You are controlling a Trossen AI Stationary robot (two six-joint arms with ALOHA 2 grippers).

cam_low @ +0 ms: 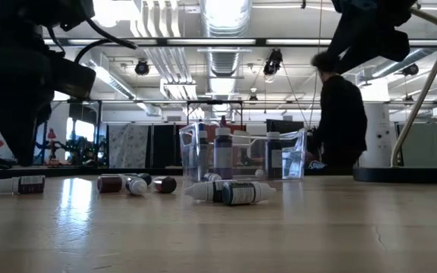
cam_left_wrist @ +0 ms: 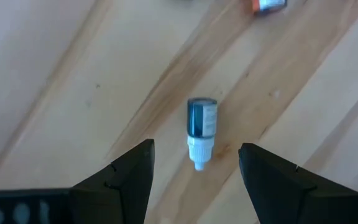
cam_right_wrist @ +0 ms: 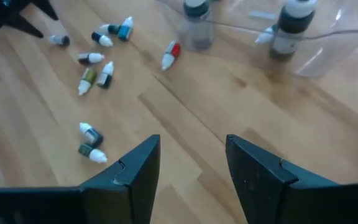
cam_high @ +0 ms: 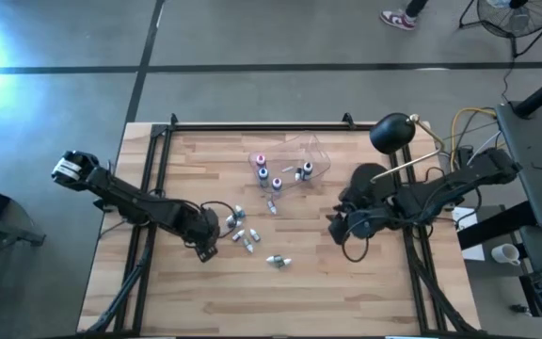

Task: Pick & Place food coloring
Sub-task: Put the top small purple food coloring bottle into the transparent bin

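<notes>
Left gripper (cam_left_wrist: 194,171) hangs low over the wooden table (cam_high: 280,292), its two dark fingers spread apart with nothing between them; just ahead of the fingertips one blue-bodied bottle (cam_left_wrist: 201,127) of food coloring lies on its side, white nozzle pointing back toward the gripper, touching neither finger. Right gripper (cam_right_wrist: 191,168) is held above the table's right half, its fingers likewise parted and empty, looking across the boards toward the clear plastic tub (cam_high: 307,158).

That tub sits toward the far middle of the table, seemingly tipped, though its exact lean cannot be told. Through its clear walls the right wrist view shows two bottles standing upright, both with white caps (cam_right_wrist: 291,28); whether both stand fully inside cannot be told. From above, more upright bottles with pink and dark caps (cam_high: 263,172) stand just inside the tub's left edge.

Most of the loose food coloring (cam_high: 241,231) lies scattered on its side in the table's middle, near the left gripper. A pair (cam_high: 278,261) lies nearer the front edge, well apart from the tub, and a red-bodied one (cam_right_wrist: 171,55) lies alone between the scatter and the tub.
</notes>
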